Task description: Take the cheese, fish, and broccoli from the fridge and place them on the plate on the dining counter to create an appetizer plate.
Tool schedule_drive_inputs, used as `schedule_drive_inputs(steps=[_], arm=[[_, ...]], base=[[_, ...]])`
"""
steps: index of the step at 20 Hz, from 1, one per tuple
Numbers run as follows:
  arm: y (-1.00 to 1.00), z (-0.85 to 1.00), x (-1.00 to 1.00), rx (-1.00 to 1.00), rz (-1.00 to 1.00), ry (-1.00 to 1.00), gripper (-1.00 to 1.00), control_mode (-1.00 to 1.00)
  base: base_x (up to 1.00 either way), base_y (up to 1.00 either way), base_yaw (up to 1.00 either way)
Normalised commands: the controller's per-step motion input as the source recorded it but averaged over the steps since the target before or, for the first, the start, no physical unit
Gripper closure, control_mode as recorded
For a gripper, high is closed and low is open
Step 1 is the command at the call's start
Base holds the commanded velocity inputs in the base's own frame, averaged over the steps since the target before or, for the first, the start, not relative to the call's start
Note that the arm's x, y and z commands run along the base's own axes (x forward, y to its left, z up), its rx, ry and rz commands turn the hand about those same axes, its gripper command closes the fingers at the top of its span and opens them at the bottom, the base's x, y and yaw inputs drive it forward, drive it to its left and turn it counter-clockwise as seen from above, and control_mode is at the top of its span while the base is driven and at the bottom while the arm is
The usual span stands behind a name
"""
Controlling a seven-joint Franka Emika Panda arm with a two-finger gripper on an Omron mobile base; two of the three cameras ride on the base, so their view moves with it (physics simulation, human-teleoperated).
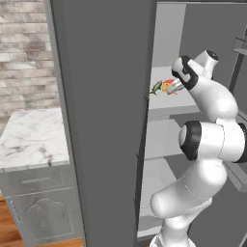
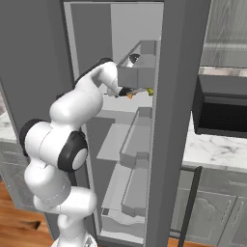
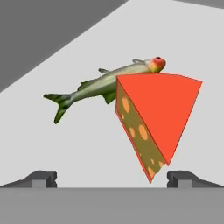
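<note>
The fridge [image 1: 101, 120] stands open, with my arm reaching onto an upper shelf [image 1: 164, 110]. An orange-red cheese wedge [image 3: 153, 118] stands on that shelf just ahead of my gripper [image 3: 113, 179], slightly right of centre between the fingertips [image 3: 41, 178]. The jaws are open and hold nothing. Behind the cheese lies the slender greenish fish [image 3: 100, 85], its orange head touching the wedge's top. The gripper [image 1: 176, 88] is close to the cheese [image 1: 169, 87], and the fish [image 1: 157, 88] is left of it. The broccoli, plate and dining counter are out of view.
The dark fridge door [image 2: 181, 120] and its pale bins [image 2: 137, 72] flank my arm. A black microwave [image 2: 222, 111] sits on a marble wall counter [image 2: 217, 149] to the right. Another marble counter [image 1: 34, 137] lies left of the fridge. Lower shelves [image 2: 116, 142] are below.
</note>
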Motion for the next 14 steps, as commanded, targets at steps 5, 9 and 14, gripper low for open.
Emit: schedule_drive_inputs(steps=[5,9,14], arm=[[-0.18,-0.07,0.33,-0.01,0.0,0.0,-1.0,-1.0],[-0.11,-0.04,0.39,0.0,0.0,0.0,-1.0,-1.0],[0.0,-0.06,0.39,0.0,0.0,0.0,-1.0,-1.0]], base=[[0.0,0.0,0.0],[0.0,0.0,0.0],[0.0,0.0,0.0]])
